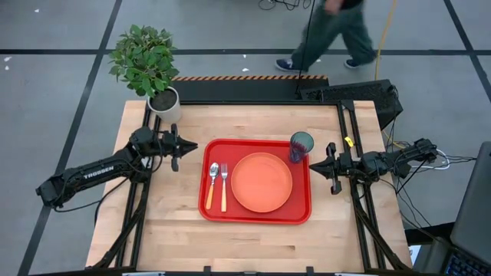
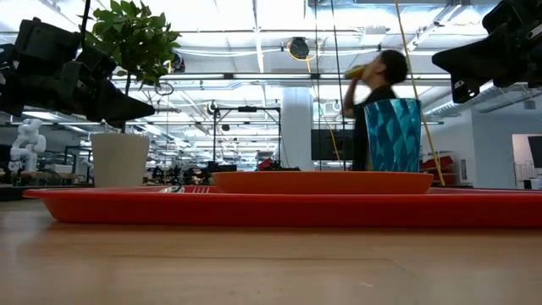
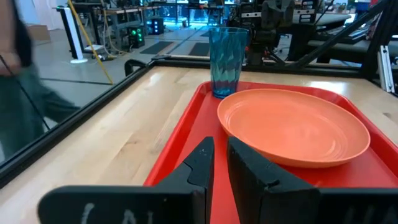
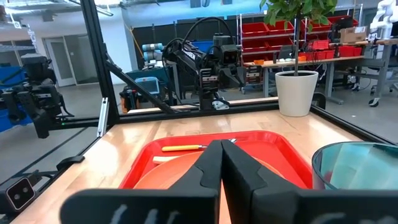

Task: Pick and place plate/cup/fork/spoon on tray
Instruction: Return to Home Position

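From where I'm standing everything is already sitting on the red tray [image 1: 257,217]: the orange plate [image 1: 261,182] is lying flat in the middle, the spoon [image 1: 212,184] and fork [image 1: 224,186] are lying side by side on the part of the tray nearest the left gripper [image 1: 177,148], and the teal cup [image 1: 301,146] is standing upright in the corner just in front of the right gripper [image 1: 331,168]. Both pincers are hanging off the tray at opposite short ends, each pointing inward at it and gripping nothing. The right one's fingers are pressed fully together; the left one's fingers [image 3: 202,163] are showing a thin slit between them, so it is nearly clenched but probably not quite, though the angle is making that hard to judge. I'd say the placing is finished and the step in hand is simply backing away. Doing that well means drawing each arm straight back from the tray, staying high, and, for the right arm especially, not swinging toward the cup so close ahead of its tips. A person is walking past beyond the table, well to the right of the potted plant [image 1: 146,65].
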